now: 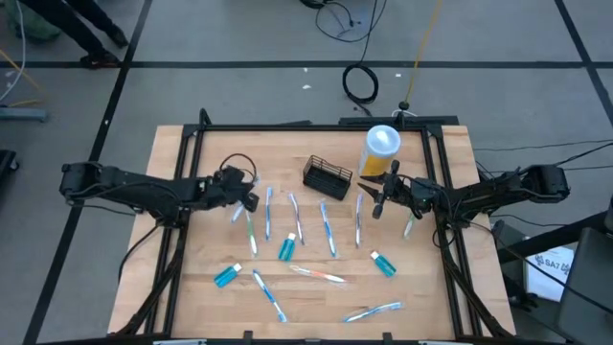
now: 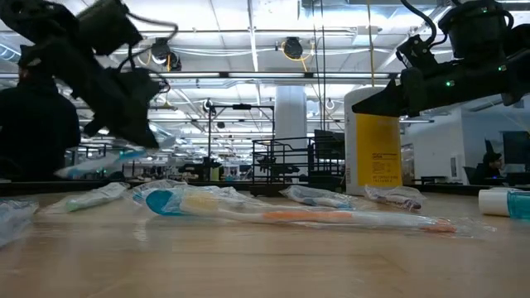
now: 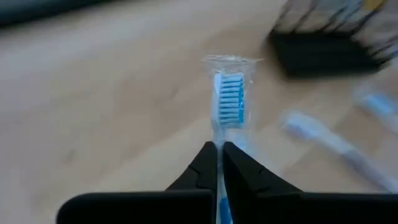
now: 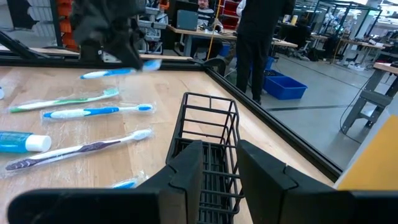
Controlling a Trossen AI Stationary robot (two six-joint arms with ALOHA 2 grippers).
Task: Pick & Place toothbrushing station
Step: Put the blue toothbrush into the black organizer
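Observation:
My left gripper (image 1: 247, 199) is at the table's left, shut on a clear-wrapped toothbrush with blue bristles (image 3: 230, 99), which is off the wood (image 2: 103, 165). The toothbrushing station (image 1: 327, 177), a small black wire basket, stands on its base at the far middle of the table. My right gripper (image 1: 378, 201) hovers level to the basket's right. Its fingers are open and point at the basket (image 4: 208, 143) without touching it. My left gripper pinches the wrapped toothbrush between its two fingers at the neck (image 3: 219, 138), just behind the bristle head. The fingers slant down from the table's left. The head sticks out past the fingertips. The brush is lifted clear of the table (image 4: 118, 70).
A yellow-and-white canister with a white lid (image 1: 380, 149) stands right of the basket, close to my right arm. Several wrapped toothbrushes (image 1: 328, 230) and small teal bottles lie scattered over the table's middle and near half. A black frame (image 1: 316, 126) borders the table.

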